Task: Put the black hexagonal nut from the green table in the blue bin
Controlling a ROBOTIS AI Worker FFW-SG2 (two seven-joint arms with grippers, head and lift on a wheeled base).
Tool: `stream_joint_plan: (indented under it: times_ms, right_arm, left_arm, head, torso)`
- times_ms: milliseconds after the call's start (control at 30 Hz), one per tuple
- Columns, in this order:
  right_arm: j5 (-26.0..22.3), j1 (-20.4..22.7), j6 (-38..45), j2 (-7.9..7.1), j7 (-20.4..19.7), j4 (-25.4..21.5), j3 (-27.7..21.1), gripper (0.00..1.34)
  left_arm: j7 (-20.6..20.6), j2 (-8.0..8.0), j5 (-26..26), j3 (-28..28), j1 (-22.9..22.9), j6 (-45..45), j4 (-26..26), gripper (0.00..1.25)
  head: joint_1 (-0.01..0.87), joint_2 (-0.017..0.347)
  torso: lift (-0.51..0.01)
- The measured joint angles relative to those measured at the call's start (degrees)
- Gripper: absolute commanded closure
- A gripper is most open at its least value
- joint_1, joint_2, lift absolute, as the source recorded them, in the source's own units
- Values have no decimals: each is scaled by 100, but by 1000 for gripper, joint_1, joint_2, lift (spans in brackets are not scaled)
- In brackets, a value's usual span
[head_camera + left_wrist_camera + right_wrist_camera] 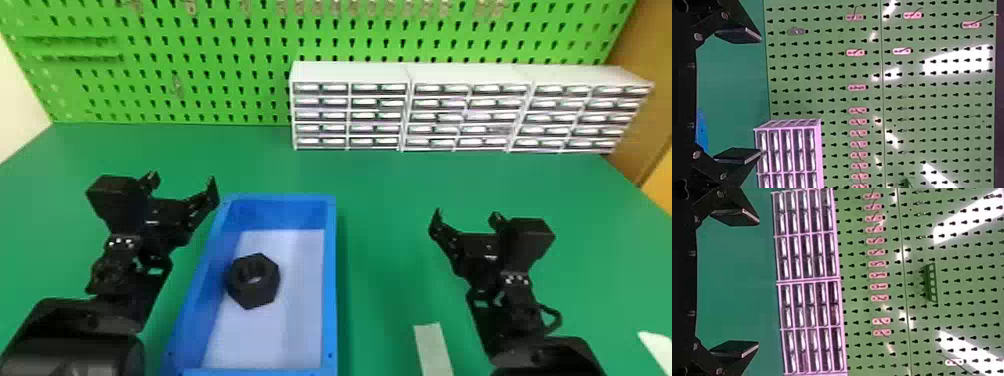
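The black hexagonal nut [254, 281] lies inside the blue bin [329, 280], near its left wall, on the pale bottom. My left gripper [184, 181] stands open just left of the bin's far end, one finger close to the rim; in the left wrist view the same gripper [756, 96] has its fingers wide apart with nothing between them. Over the green table [385, 225], to the right of the bin, my right gripper [466, 216] is open as well. Its two fingers are spread around nothing in the right wrist view, where the gripper [758, 284] points toward the drawers.
White drawer cabinets [350, 72] stand along the back right of the table, before a green pegboard [200, 65] with hooks. A pale strip [433, 350] lies between the bin and my right arm, and a white piece [657, 350] is at the right edge.
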Motion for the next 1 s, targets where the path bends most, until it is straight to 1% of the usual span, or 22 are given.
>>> stream_joint_plan:
  times_ms: [1000]
  right_arm:
    - [0,25,20,14,0,-2,-25,193]
  left_arm:
    - [0,0,14,-24,-1,0,4,251]
  head:
    - [686,52]
  torso:
    - [-97]
